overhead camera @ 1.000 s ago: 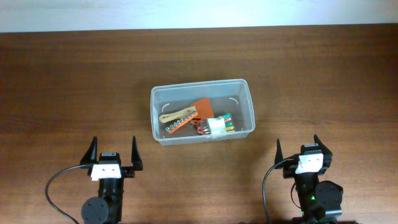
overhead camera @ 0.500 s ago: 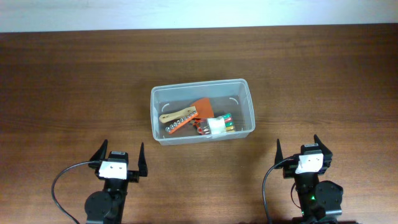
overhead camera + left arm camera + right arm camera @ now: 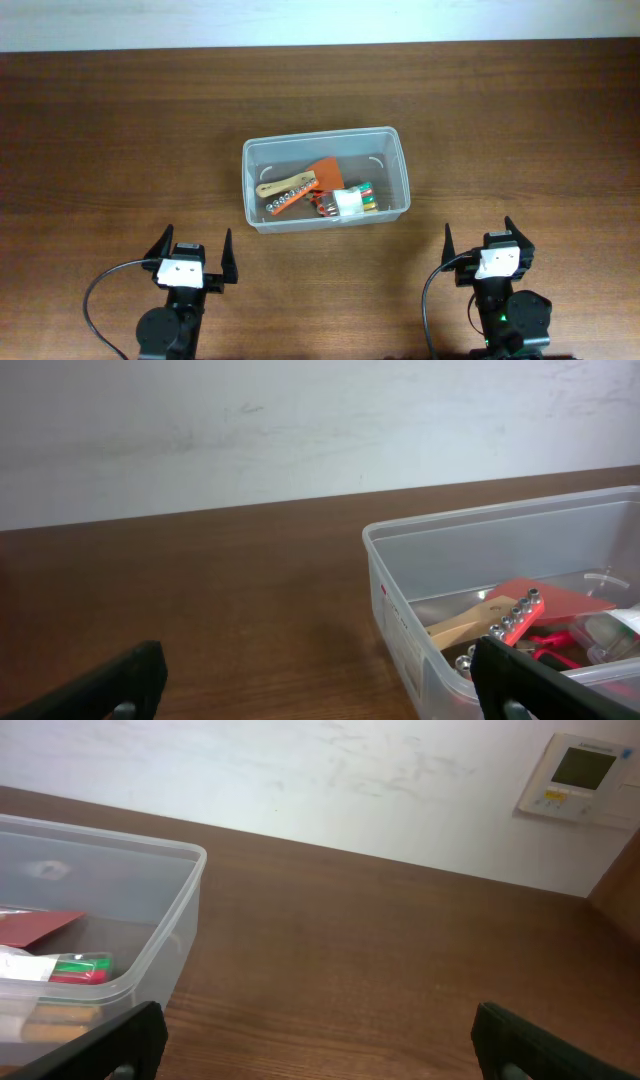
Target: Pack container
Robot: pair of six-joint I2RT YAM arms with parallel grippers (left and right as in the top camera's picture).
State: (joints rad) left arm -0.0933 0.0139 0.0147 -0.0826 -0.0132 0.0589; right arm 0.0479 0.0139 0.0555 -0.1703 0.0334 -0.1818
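Both claws wide and empty at the near edge; the container sits in the middle of the table.

Nearest to the camera side, the left gripper (image 3: 196, 241) and the right gripper (image 3: 478, 230) stand well apart from each other. Each has its two fingers spread wide, with nothing between them. Both point toward the far side of the brown wooden table (image 3: 120, 130). Beyond them, between the two arms and a little closer to the left one, lies the clear container (image 3: 320, 134), touched by neither gripper. Inside it are a tan wooden piece (image 3: 285, 184), a row of small metal pieces (image 3: 290, 199), an orange-red flat piece (image 3: 325, 173) and a white packet (image 3: 350, 201) with coloured ends. Behind the table is a white wall (image 3: 300, 770), and the right wrist view shows a small wall panel (image 3: 580, 775) on it.
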